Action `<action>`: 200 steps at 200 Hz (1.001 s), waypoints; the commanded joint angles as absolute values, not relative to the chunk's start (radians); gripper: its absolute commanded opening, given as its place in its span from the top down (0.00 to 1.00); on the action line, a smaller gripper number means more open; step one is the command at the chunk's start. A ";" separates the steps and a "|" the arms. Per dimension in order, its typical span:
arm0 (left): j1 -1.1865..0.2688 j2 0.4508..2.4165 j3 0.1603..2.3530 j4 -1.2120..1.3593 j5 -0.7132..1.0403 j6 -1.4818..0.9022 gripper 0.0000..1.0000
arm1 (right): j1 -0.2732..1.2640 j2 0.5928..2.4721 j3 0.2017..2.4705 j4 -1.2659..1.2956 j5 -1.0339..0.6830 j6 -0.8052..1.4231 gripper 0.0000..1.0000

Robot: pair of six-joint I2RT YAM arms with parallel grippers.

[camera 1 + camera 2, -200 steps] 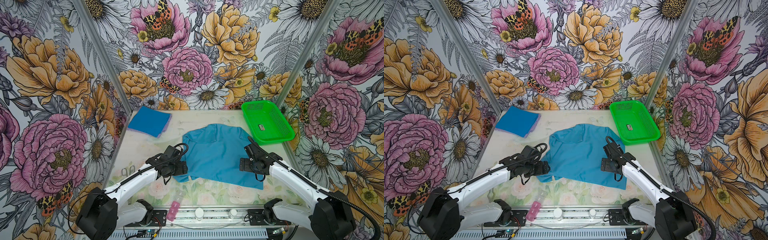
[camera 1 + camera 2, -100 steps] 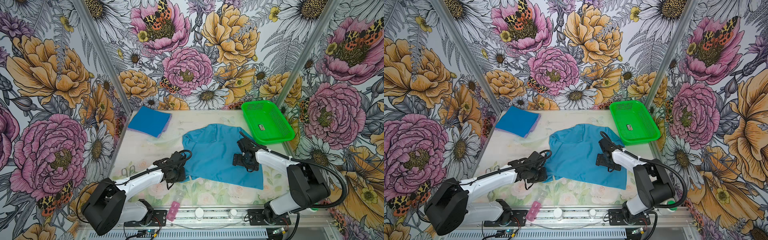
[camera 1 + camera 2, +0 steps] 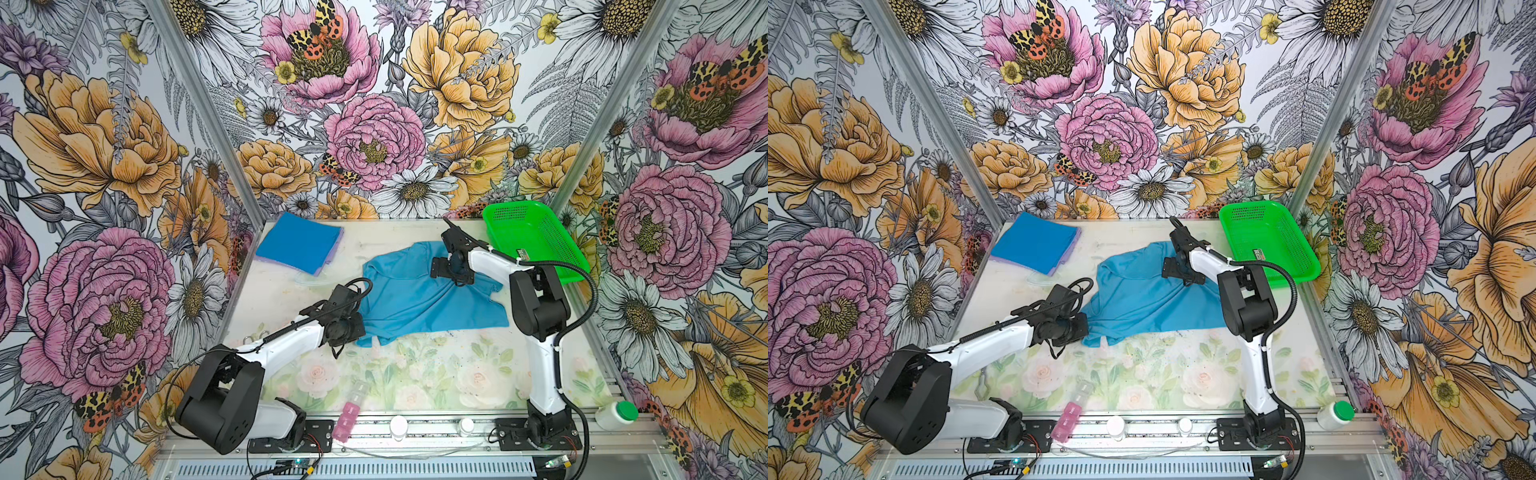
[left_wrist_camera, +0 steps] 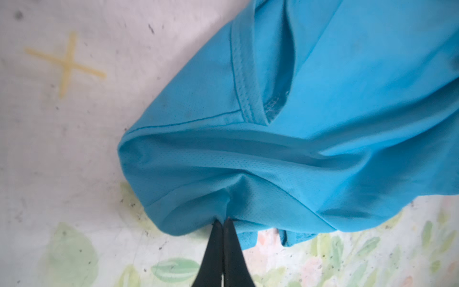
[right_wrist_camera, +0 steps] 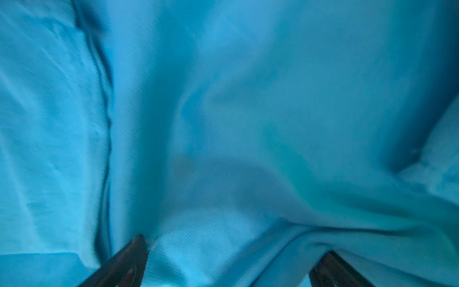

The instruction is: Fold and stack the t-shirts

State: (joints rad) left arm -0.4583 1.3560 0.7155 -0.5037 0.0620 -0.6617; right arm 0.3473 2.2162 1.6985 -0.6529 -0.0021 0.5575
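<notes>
Two robot arms meet over a teal t-shirt [image 3: 415, 299] lying rumpled and unfolded across the middle of the floral table [image 3: 282, 299]; the left gripper [image 4: 223, 221], low at the garment's near-left corner, is clamped tight on a pinch of its edge, the cloth puckering away from the black fingertips [image 4: 216, 238] in the left wrist view; the right gripper [image 5: 234, 246] is set over the shirt's far-right part, its jaws spread wide and grasping nothing, teal cloth filling the right wrist view between the two fingers; in both top views a deep-blue folded shirt [image 3: 297, 245] sits on a lavender shirt [image 3: 332, 257] at the table's far-left corner, well apart from the teal t-shirt; a green mesh basket [image 3: 544, 232] occupies the far-right corner, near the right arm.
</notes>
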 commanded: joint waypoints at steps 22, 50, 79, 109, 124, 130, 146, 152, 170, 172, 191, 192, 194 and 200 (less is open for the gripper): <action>-0.331 1.312 0.846 -0.444 0.197 -0.581 1.00 | 0.342 2.363 1.966 -0.706 -0.148 0.491 0.01; -0.257 1.283 0.876 -0.445 0.316 -0.574 1.00 | 0.299 2.250 1.908 -0.709 -0.108 0.468 0.01; -0.284 1.270 0.926 -0.473 0.424 -0.587 1.00 | 0.284 2.083 1.741 -0.707 -0.057 0.412 0.01; -0.344 1.187 0.919 -0.543 0.403 -0.622 1.00 | 0.280 1.929 1.568 -0.706 -0.032 0.378 0.00; -0.359 1.141 0.888 -0.580 0.388 -0.642 1.00 | 0.279 1.858 1.498 -0.706 -0.021 0.367 0.01; -0.354 1.122 0.862 -0.583 0.387 -0.652 1.00 | 0.280 1.833 1.474 -0.706 -0.018 0.363 0.01; -0.292 1.088 0.779 -0.579 0.380 -0.657 1.00 | 0.281 1.774 1.413 -0.707 -0.014 0.353 0.01; -0.250 1.086 0.748 -0.570 0.380 -0.650 1.00 | 0.281 1.755 1.392 -0.707 -0.008 0.352 0.01; -0.116 1.129 0.698 -0.540 0.410 -0.602 0.62 | 0.282 1.710 1.319 -0.708 0.001 0.358 0.01; -0.105 1.136 0.699 -0.539 0.417 -0.595 0.55 | 0.283 1.705 1.311 -0.707 0.004 0.358 0.01; -0.079 1.164 0.719 -0.548 0.448 -0.553 0.20 | 0.288 1.663 1.222 -0.706 0.035 0.371 0.01; -0.080 1.164 0.718 -0.549 0.449 -0.552 0.20 | 0.287 1.662 1.218 -0.706 0.036 0.372 0.01; -0.082 1.162 0.718 -0.549 0.450 -0.553 0.19 | 0.288 1.659 1.211 -0.706 0.040 0.373 0.01; -0.089 1.153 0.714 -0.549 0.450 -0.554 0.18 | 0.287 1.645 1.180 -0.705 0.052 0.375 0.01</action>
State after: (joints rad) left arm -0.0841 1.1709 0.7101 -0.5564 0.3969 -0.6014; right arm 0.2810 1.7004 1.2621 -0.6998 -0.0101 0.3725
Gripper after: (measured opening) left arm 0.667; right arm 0.991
